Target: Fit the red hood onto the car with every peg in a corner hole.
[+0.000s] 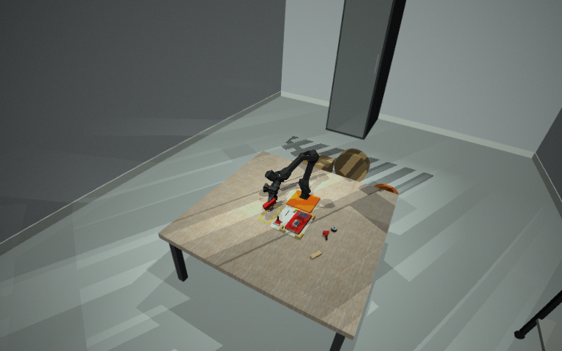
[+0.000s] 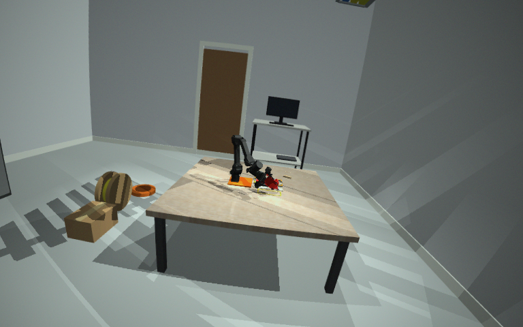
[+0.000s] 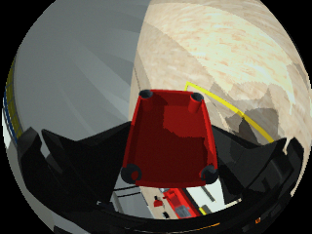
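Observation:
My gripper (image 1: 270, 201) (image 2: 268, 181) (image 3: 172, 128) is shut on the red hood (image 1: 268, 205) (image 2: 272, 182) (image 3: 168, 132), one finger at each long side. The hood is tilted and off the table, above and beside the yellow outline. Its hollow inside and its corner bosses face the wrist camera. The red chassis (image 1: 301, 224) (image 3: 173, 197) sits in the pale jig (image 1: 275, 226), with the grey engine block (image 1: 296, 223) on its deck. The hood is apart from the chassis. The pegs are too small to make out.
The yellow outline (image 3: 243, 114) is on the table. A small red part with a black stem (image 1: 278, 221) stands beside the chassis. Another red part (image 1: 326, 233), a dark wheel (image 1: 334, 228) and a wooden block (image 1: 315, 254) (image 2: 287, 176) lie beyond. The arm's base is on an orange plate (image 1: 295, 202).

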`<state>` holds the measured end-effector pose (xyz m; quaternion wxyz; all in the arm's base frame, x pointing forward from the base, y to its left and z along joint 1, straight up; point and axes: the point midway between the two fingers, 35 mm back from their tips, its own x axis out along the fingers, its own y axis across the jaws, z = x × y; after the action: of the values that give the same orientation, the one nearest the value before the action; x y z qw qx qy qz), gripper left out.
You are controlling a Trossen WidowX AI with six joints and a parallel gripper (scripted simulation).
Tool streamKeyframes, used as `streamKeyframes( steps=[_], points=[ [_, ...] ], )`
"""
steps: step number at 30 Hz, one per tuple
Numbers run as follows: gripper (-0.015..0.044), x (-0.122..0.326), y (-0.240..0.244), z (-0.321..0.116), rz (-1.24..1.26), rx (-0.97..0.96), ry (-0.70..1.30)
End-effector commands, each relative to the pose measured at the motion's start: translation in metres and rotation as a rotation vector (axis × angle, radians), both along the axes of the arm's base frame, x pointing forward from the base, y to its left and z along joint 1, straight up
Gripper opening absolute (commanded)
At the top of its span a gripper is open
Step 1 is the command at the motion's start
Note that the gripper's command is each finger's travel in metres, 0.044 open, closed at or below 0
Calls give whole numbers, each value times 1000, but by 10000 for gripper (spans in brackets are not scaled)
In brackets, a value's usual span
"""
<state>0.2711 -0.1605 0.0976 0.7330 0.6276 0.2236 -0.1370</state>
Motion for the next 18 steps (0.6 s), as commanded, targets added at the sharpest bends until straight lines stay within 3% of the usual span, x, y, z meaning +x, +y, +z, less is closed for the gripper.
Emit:
streamKeyframes(
  steps=[1,18],
  points=[
    [0,0,0,0,-47,77,5],
    [0,-2,-1,-9,-304,522,46]
  ],
)
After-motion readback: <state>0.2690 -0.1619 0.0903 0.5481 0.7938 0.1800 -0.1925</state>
